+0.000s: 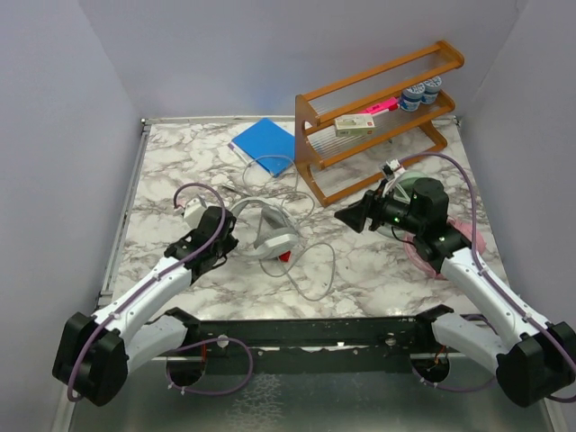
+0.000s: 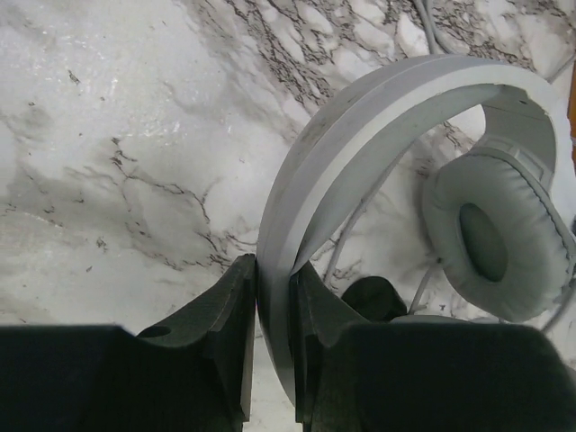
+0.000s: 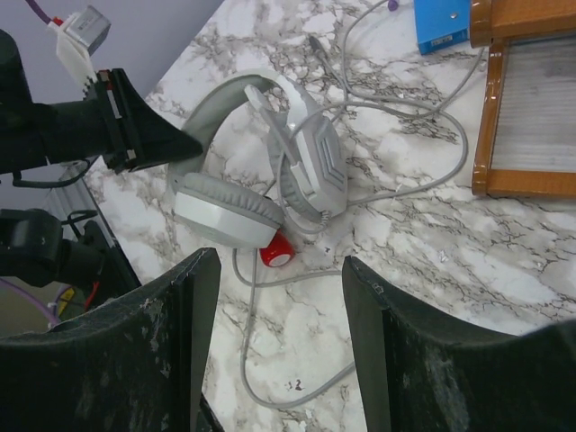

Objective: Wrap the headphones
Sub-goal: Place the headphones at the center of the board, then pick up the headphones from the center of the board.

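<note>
My left tool (image 2: 274, 297) pinches the silver-grey headphones (image 2: 360, 126) by the headband on the table (image 2: 108, 135), my right tool (image 3: 277, 265) hangs partly open, and that loose cable (image 3: 423, 184) could snag and tug the band free.

White arms (image 1: 148, 292) with black joints, purple cables (image 1: 196, 185) and black wedge-shaped fingers (image 3: 162, 360).

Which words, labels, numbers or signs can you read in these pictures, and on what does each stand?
No text can be read for certain.
The box on the wooden rack: print too small to read.
The round tins on the rack: labels blurred.
The table: small dark marks, not legible.
</note>
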Robot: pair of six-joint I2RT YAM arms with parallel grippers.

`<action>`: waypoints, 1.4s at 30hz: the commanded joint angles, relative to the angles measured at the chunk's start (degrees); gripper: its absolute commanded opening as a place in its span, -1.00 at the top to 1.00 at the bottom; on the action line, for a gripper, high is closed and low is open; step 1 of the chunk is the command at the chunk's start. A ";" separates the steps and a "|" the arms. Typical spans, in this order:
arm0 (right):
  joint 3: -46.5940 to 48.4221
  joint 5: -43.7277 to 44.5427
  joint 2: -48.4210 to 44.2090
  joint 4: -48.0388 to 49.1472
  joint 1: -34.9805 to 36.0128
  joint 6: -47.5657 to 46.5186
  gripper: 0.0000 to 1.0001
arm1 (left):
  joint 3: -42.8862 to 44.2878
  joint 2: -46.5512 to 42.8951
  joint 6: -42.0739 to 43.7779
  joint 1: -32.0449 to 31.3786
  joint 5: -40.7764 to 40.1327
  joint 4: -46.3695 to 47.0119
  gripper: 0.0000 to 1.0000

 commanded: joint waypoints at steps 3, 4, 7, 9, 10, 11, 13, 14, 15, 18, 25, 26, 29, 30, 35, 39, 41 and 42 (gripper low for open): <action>-0.58 -0.15 -1.14 -1.91 -0.04 -1.33 -0.28 | -0.62 4.16 -3.15 -0.49 -4.23 9.81 -0.17; -0.45 -0.19 -1.00 -2.10 -0.01 -1.47 -0.28 | -0.11 4.73 -1.91 -0.49 -4.10 9.83 -0.32; -0.30 -0.53 -0.63 -2.04 -0.06 -1.67 -0.28 | 1.81 5.32 3.98 -0.49 -4.46 9.24 -0.61; -0.16 -0.73 -0.23 -1.83 -0.06 -1.67 -0.28 | 3.88 5.54 8.90 -0.17 -5.60 7.01 -0.68; 0.00 -0.88 0.07 -1.75 -0.01 -1.67 -0.28 | 5.01 5.85 10.96 0.69 -5.12 5.92 -0.72; 0.24 -1.11 0.29 -1.80 -0.05 -1.74 -0.28 | 5.92 6.14 13.85 2.40 -2.79 5.72 -0.75; 0.57 -1.66 0.83 -1.81 -0.05 -2.01 -0.28 | 6.06 6.45 18.07 7.30 5.04 6.64 -0.80; 0.65 -1.78 1.11 -1.75 -0.06 -2.10 -0.28 | 5.07 6.16 19.95 10.77 10.04 8.20 -0.82; 0.83 -1.88 1.35 -1.66 -0.03 -2.19 -0.28 | 3.94 5.71 21.09 12.89 14.18 10.08 -0.82; 1.18 -2.21 2.24 -1.53 -0.01 -2.29 -0.28 | 1.74 4.85 24.18 17.32 24.13 14.22 -0.81; 0.91 -2.71 2.70 -0.85 -0.06 -2.03 -0.28 | 9.52 14.90 31.61 19.23 34.26 4.32 -0.78; 0.82 -2.63 2.62 -0.80 -0.06 -1.92 -0.28 | 9.44 15.07 32.03 19.24 34.35 3.99 -0.79; 0.05 -2.43 2.25 1.03 -0.06 -1.26 -0.28 | 8.66 15.47 32.77 19.24 32.53 3.75 -0.82; -0.14 -2.47 2.22 1.42 -0.06 -1.02 -0.28 | 8.61 15.84 32.95 19.26 31.80 3.68 -0.82; 0.22 -2.83 2.58 1.45 -0.06 -0.95 -0.28 | 9.42 18.16 32.53 19.21 31.32 4.65 -0.95; 0.25 -2.31 2.02 1.44 -0.03 -0.89 -0.28 | 11.86 21.78 30.57 19.26 28.02 3.19 -0.98; 0.10 -1.97 1.64 1.37 -0.05 -0.75 -0.28 | 14.75 25.10 31.89 19.23 27.70 0.32 -0.98; 0.01 -1.84 1.39 1.36 -0.01 -0.71 -0.28 | 16.08 26.61 31.97 19.26 26.55 -0.49 -0.98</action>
